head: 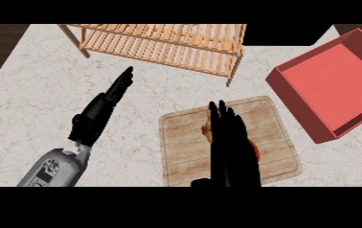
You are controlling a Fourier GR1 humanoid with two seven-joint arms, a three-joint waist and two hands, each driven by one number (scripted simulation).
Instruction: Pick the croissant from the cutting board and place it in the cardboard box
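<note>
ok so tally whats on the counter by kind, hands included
croissant: 1
cutting board: 1
cardboard box, red: 1
wooden slatted rack: 1
hands: 2, left hand and right hand
total: 6

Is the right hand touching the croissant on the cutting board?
Cannot tell. In the head view the right hand overlaps the croissant, hiding most of it; from above, neither gap nor contact shows.
</note>
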